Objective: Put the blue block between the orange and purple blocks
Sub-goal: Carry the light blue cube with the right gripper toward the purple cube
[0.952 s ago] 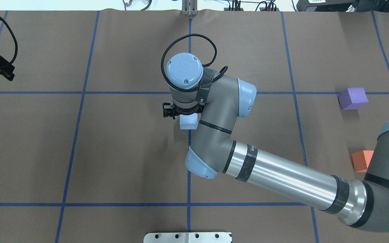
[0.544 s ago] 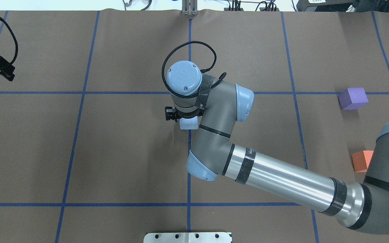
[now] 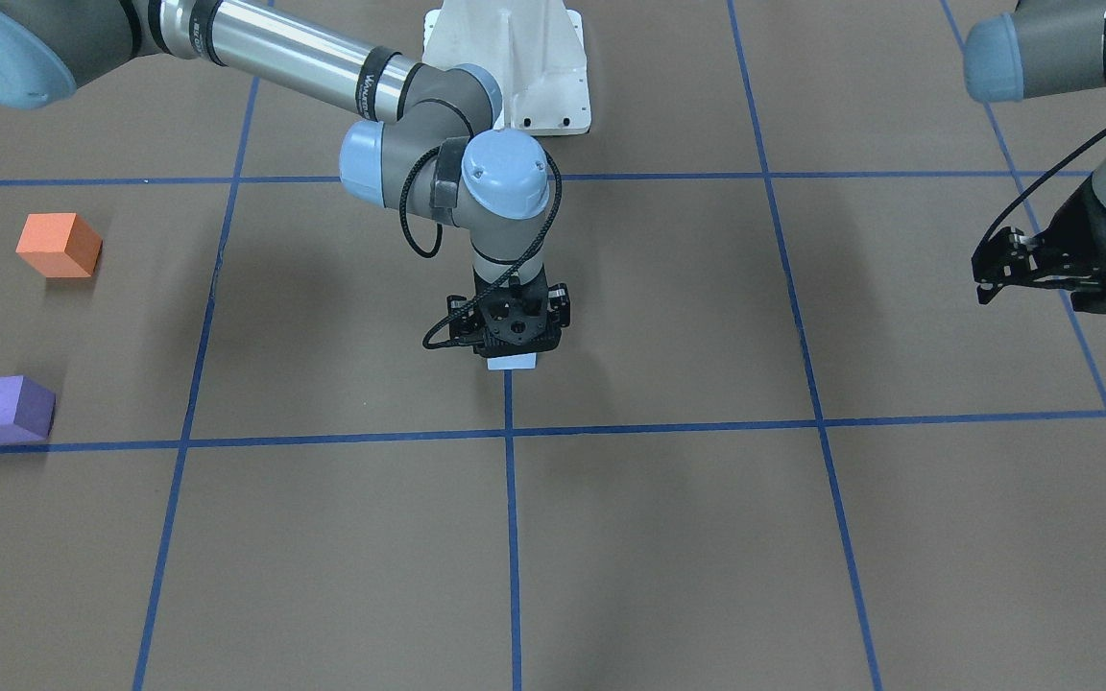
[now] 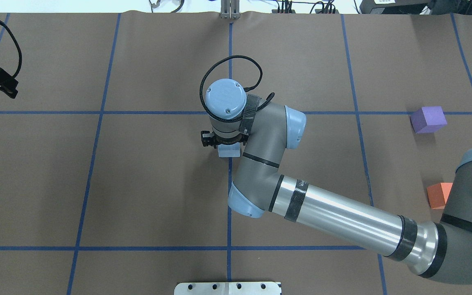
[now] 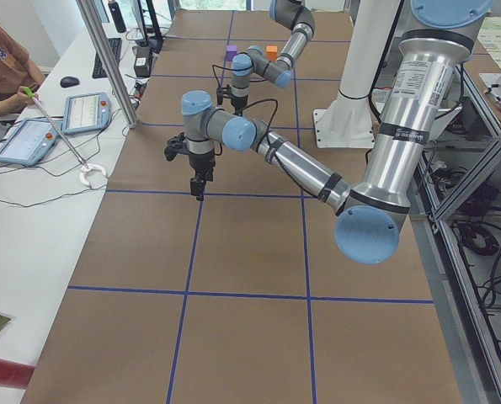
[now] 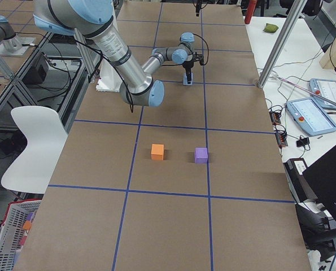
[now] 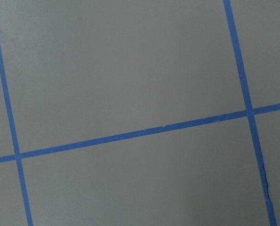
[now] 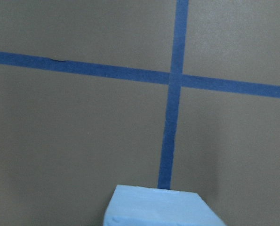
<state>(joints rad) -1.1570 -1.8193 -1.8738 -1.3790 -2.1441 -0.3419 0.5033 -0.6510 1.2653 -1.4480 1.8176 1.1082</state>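
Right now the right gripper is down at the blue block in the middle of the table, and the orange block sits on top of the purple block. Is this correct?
No. The orange block and the purple block lie side by side, apart, both on the table, as the exterior right view shows. The rest is correct.

three blocks (image 3: 512, 363) (image 3: 59, 246) (image 3: 6, 410), two arms (image 3: 303, 62) (image 3: 1052, 43)

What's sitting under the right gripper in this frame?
The blue block lies under the right gripper, on a blue tape line. Only part of the block shows; the fingertips and any contact with it are covered, so a grasp cannot be confirmed.
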